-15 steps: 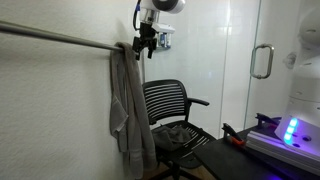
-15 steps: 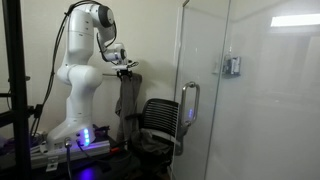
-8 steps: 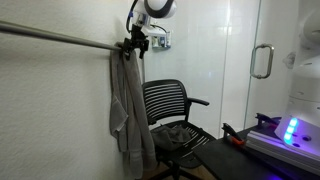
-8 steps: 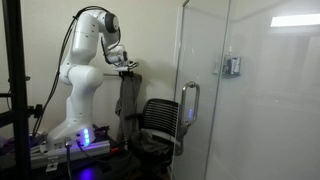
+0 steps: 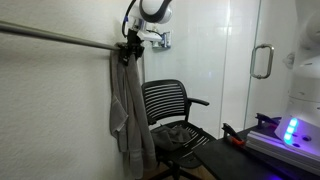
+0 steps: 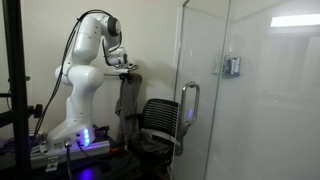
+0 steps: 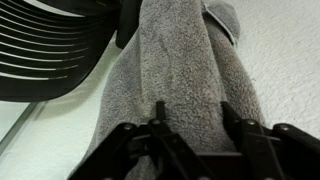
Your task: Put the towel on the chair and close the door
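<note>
The grey towel (image 5: 130, 110) hangs limp from a metal rail (image 5: 60, 38) on the white wall, and it also shows in an exterior view (image 6: 127, 95). My gripper (image 5: 127, 50) is at the towel's top, by the rail. In the wrist view the towel (image 7: 180, 60) fills the gap between the two fingers of the gripper (image 7: 192, 115), which stand partly closed on either side of a fold; whether they pinch it does not show. The black slatted chair (image 5: 170, 105) stands just below and beside the towel. The frosted glass door (image 6: 230, 110) with its silver handle (image 6: 188, 105) stands ajar.
The robot's white base (image 6: 75, 120) sits on a stand with a blue light (image 5: 290, 130). A black upright frame (image 6: 15, 90) is at the picture's edge. The chair's back (image 7: 50, 50) is close beside the hanging cloth.
The gripper has moved in toward the wall onto the towel's top, and its fingers have come in from wide open. The towel, chair and door have not moved.
</note>
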### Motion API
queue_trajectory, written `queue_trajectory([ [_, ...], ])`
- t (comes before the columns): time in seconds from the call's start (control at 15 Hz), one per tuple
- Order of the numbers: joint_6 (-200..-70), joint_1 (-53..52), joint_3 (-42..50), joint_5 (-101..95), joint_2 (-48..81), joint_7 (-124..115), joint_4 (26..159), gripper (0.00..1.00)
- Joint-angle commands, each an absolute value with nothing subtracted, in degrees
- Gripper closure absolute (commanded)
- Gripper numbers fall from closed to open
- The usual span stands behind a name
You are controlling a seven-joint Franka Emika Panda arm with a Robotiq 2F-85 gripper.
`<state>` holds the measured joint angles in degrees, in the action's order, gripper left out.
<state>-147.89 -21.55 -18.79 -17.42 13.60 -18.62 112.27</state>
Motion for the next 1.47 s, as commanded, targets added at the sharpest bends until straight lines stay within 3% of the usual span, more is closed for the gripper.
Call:
queue_trajectory([
  [0.0, -149.62, -23.10, -16.92, -16.68, 15.21, -18.08, 110.06, 0.76],
  [0.2, -147.20, -22.67, -15.61, -16.90, 12.81, -18.55, 111.08, 0.95],
  [0.27, -146.48, -22.20, -15.40, -16.64, 11.74, -17.68, 111.74, 0.98],
  [0.67, -132.60, -18.78, -12.27, -17.59, -1.31, -18.15, 115.15, 0.96],
  [1.4, -121.61, -8.21, -13.41, -20.25, -20.15, -32.44, 109.95, 0.96],
])
